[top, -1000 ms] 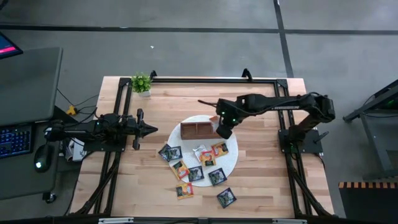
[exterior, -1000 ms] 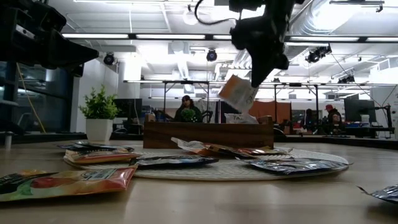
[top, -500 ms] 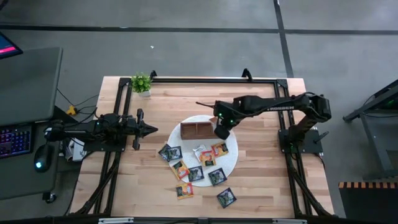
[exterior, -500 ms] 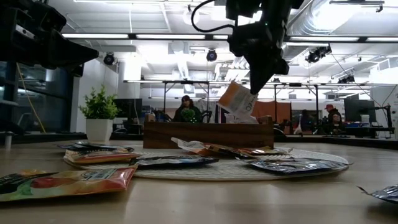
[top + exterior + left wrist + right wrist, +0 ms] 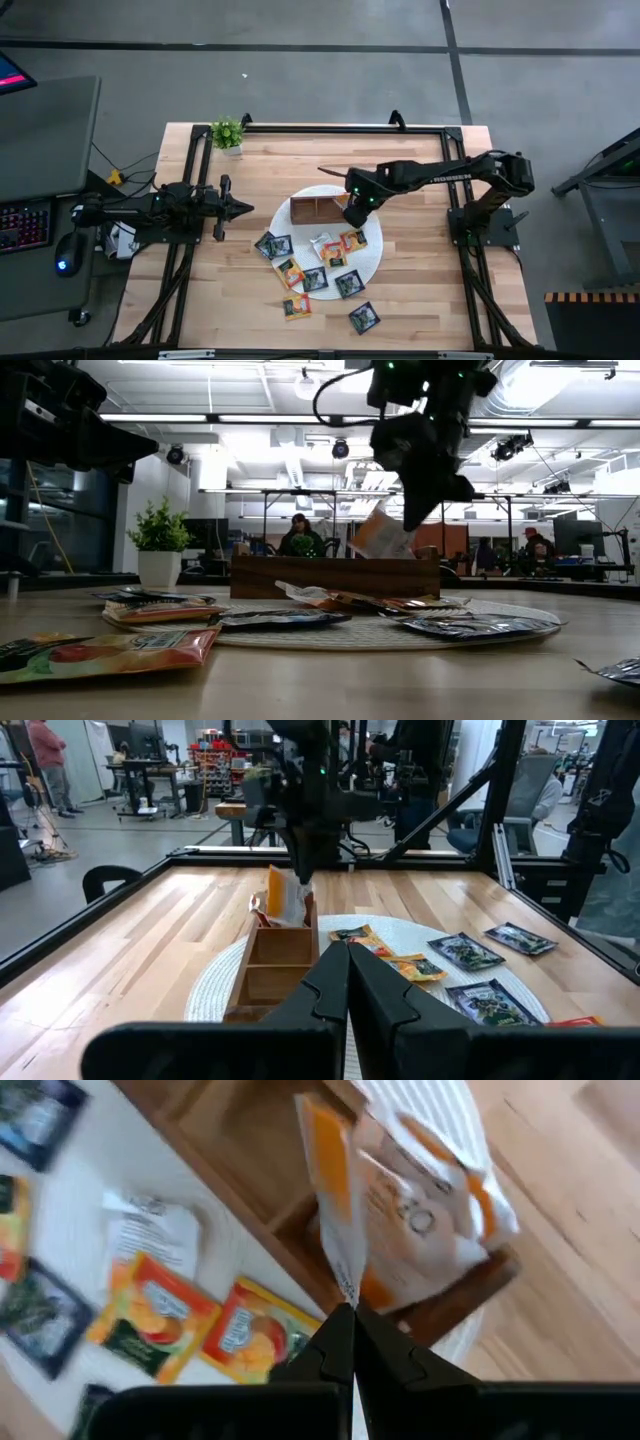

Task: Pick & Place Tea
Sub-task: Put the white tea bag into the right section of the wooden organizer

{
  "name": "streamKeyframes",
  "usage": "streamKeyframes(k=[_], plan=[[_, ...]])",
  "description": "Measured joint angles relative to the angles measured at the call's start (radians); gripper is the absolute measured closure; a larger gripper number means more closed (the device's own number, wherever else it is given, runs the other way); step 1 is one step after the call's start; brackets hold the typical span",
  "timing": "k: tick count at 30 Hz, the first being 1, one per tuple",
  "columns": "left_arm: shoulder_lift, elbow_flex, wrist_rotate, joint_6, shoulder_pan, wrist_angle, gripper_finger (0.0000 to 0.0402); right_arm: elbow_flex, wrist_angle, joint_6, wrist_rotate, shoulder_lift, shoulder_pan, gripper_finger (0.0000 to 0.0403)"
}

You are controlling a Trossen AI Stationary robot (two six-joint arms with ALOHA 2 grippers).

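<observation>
My right gripper (image 5: 353, 213) hangs over the right end of the brown wooden box (image 5: 318, 208), shut on a white-and-orange tea sachet (image 5: 378, 538). The sachet's lower edge dips behind the box wall (image 5: 335, 575) in the low view. More sachets, dark green and orange-yellow, lie flat on the round white mat (image 5: 372, 255) and on the table, such as one near the table's front (image 5: 364, 318). My left gripper (image 5: 245, 208) waits shut, left of the mat. My right gripper pinches the white-and-orange sachet by its top edge (image 5: 345, 1285) between the two fingertips, coming from above and slanting down. The sachet hangs below the fingers, tilted, over the box's right compartment (image 5: 300, 1230). Whether its lower end touches the box I cannot tell.
A small potted plant (image 5: 228, 133) stands at the table's far left corner. A black frame (image 5: 330, 128) runs along the far edge. Bare wood lies right of the mat (image 5: 420, 270). People sit in the room behind (image 5: 300, 535).
My right gripper has stayed over the box's right end and has come down. The sachet it holds has gone from hanging clear above the box to dipping behind its wall.
</observation>
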Motion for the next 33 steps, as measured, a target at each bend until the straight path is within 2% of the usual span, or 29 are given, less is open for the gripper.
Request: streamKeyframes(k=[4, 19, 24, 33], plan=[[0.0, 0.0, 0.001, 0.0, 0.0, 0.0, 0.0401, -0.034, 0.058, 0.012, -0.001, 0.0, 0.004, 0.0403], [0.0, 0.0, 0.0, 0.0, 0.0, 0.0, 0.0401, -0.041, 0.057, 0.015, 0.018, -0.001, -0.004, 0.0395], [0.0, 0.0, 0.0, 0.0, 0.0, 0.0, 0.0401, -0.041, 0.045, 0.015, 0.038, -0.001, -0.004, 0.0364], [0.0, 0.0, 0.0, 0.0, 0.0, 0.0, 0.0401, -0.042, 0.036, 0.013, 0.066, -0.01, -0.005, 0.0286]])
